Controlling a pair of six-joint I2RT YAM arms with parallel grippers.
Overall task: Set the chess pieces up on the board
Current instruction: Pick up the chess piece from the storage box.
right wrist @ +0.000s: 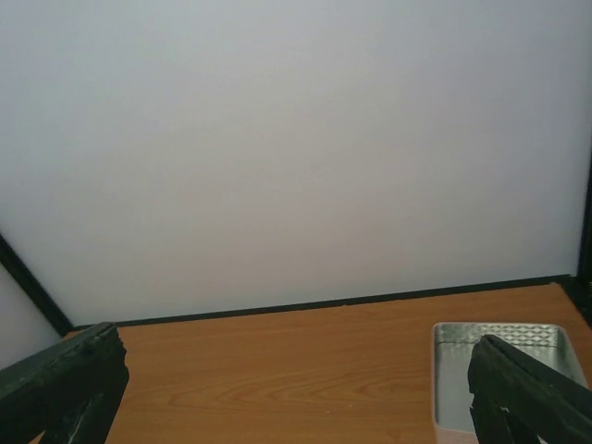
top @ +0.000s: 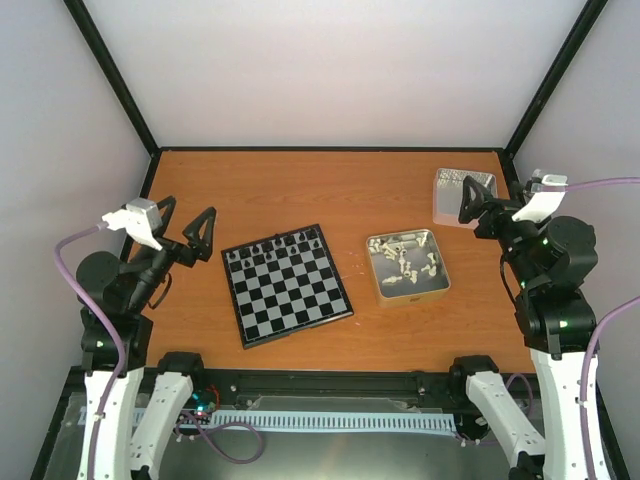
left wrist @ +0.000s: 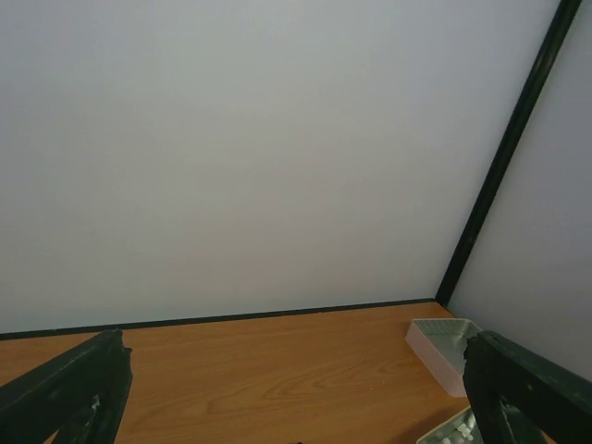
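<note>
The board (top: pixel 290 290) lies flat left of the table's centre, with tiny black chessmen (top: pixel 275 245) standing on its far rows. The cream-white chess pieces (top: pixel 405 260) lie heaped in a silver tin (top: pixel 440 285) right of the board; a few also show at the bottom edge of the left wrist view (left wrist: pixel 460 427). My left gripper (top: pixel 186 225) is open and empty, held above the table left of the board. My right gripper (top: pixel 480 207) is open and empty, above the near edge of a second tin. Both wrist views show wide-apart fingers (left wrist: pixel 74 393) (right wrist: pixel 65 384).
An empty silver tin (top: pixel 464 190) sits at the far right; it also shows in the left wrist view (left wrist: pixel 435 344) and the right wrist view (right wrist: pixel 499 344). White walls with black corner posts enclose the orange wooden table (top: pixel 300 190).
</note>
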